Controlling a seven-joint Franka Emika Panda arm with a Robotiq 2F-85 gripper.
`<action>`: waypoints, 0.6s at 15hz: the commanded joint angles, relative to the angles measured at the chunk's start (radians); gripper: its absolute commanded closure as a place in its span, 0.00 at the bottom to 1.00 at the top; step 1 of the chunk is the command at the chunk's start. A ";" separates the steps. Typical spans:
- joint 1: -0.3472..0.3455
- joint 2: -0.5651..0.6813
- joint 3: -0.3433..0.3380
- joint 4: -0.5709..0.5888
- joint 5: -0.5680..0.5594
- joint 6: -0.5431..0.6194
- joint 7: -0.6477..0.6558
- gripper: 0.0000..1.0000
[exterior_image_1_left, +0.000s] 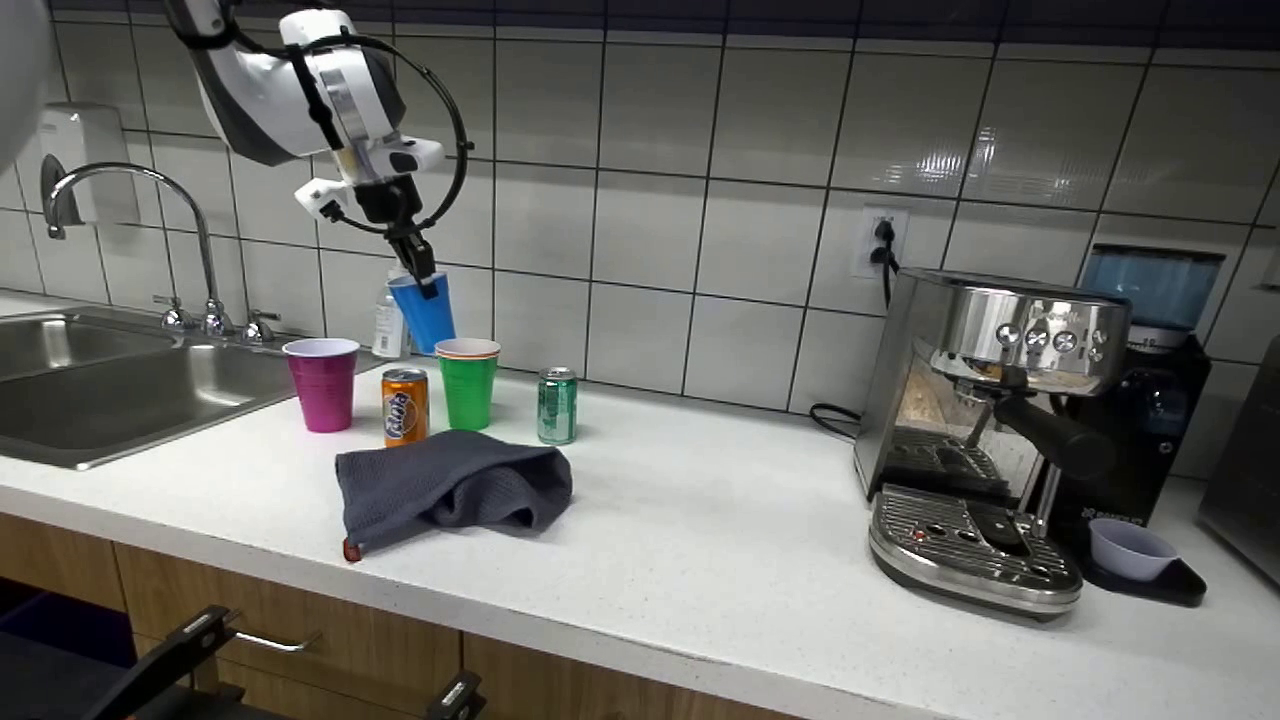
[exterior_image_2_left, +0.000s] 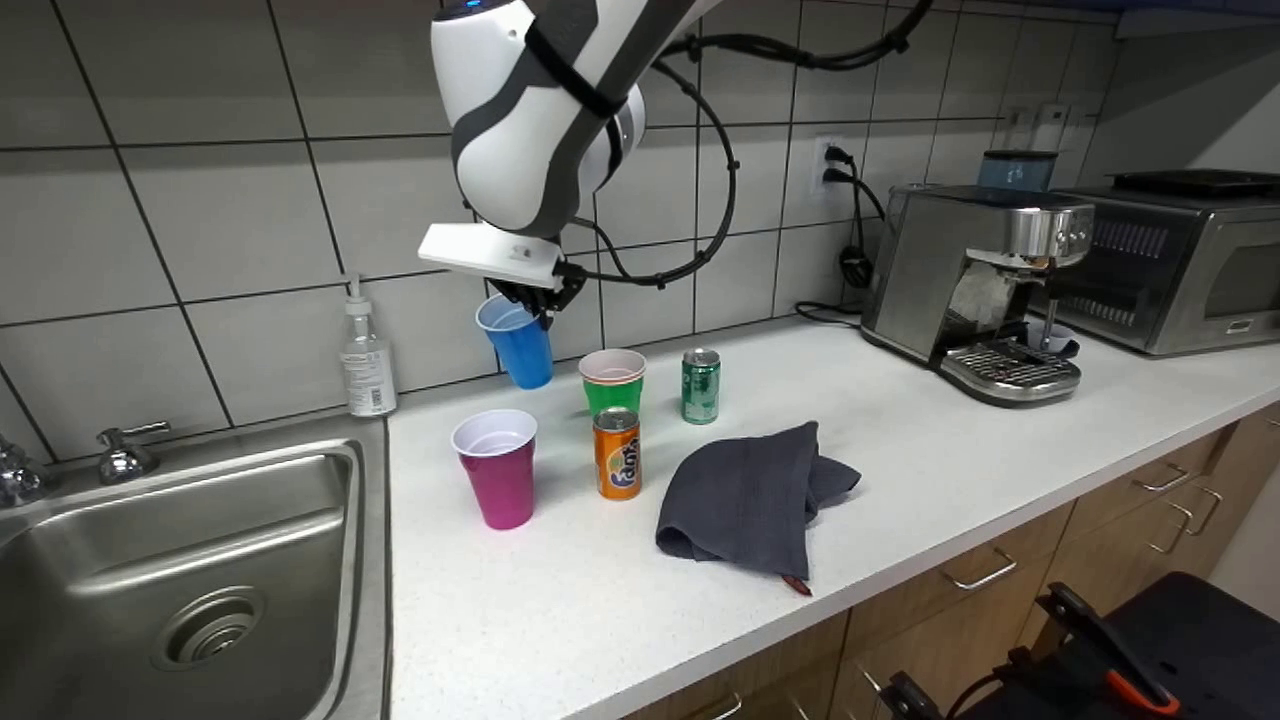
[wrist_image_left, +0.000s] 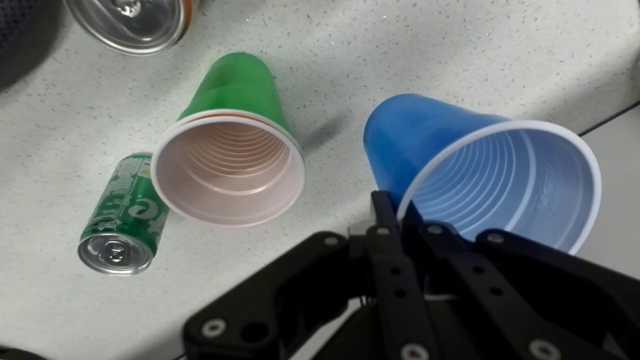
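A white bench (exterior_image_1_left: 700, 540) holds a gray cloth (exterior_image_1_left: 450, 490). The blue plastic cup (wrist_image_left: 425, 135) hangs in the air, tipped, the jaws pinching its rim. Lifting looks done; it is not set down yet. In the wrist view, the green cup (wrist_image_left: 240, 85) is apart at its nine o'clock. A green soda can (wrist_image_left: 130, 200) is near that cup's eight o'clock.

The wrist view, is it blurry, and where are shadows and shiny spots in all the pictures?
In the wrist view, the blue cup looks clear, the gripper holding it is dark and a bit soft, and a faint shadow lies beside the green cup; in an exterior view, some wall tiles glare white; in both exterior views, the sink shines in bright patches.
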 joint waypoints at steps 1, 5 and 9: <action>-0.001 -0.076 0.004 -0.081 -0.037 0.041 0.004 0.99; 0.010 -0.116 -0.001 -0.129 -0.086 0.072 0.030 0.99; 0.016 -0.155 0.000 -0.180 -0.135 0.110 0.053 0.99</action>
